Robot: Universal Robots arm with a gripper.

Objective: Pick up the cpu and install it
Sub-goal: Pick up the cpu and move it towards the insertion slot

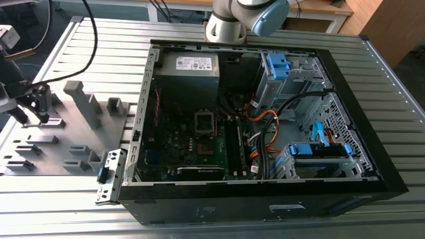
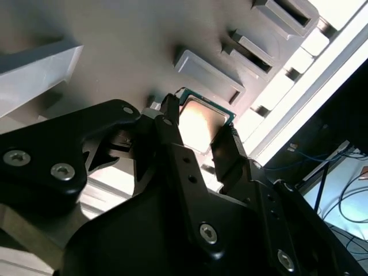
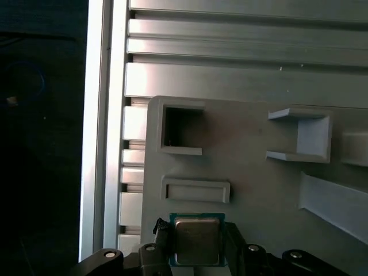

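The cpu (image 2: 202, 119), a small square chip with a silver-grey top and a green rim, sits between the two black fingers of my gripper (image 2: 198, 127) in both wrist views. The fingers (image 2: 170, 118) lie against two opposite edges of the cpu (image 3: 197, 241), so my gripper (image 3: 198, 237) is shut on it, low over the grey fixture plate (image 3: 247, 172). In the exterior view my gripper (image 1: 32, 117) hangs over that plate (image 1: 73, 142) at the exterior view's left, well away from the open computer case (image 1: 345, 124). The motherboard's square socket (image 1: 206, 122) lies in the middle of the case.
The fixture plate carries raised blocks, a tall upright post (image 1: 78, 99) and several recessed pockets (image 3: 181, 129). The case holds a power supply (image 1: 189, 64), blue drive brackets (image 1: 277, 64) and orange cables (image 1: 262, 122). The arm's base (image 1: 229, 20) stands behind the case on the slatted aluminium table (image 1: 391, 99).
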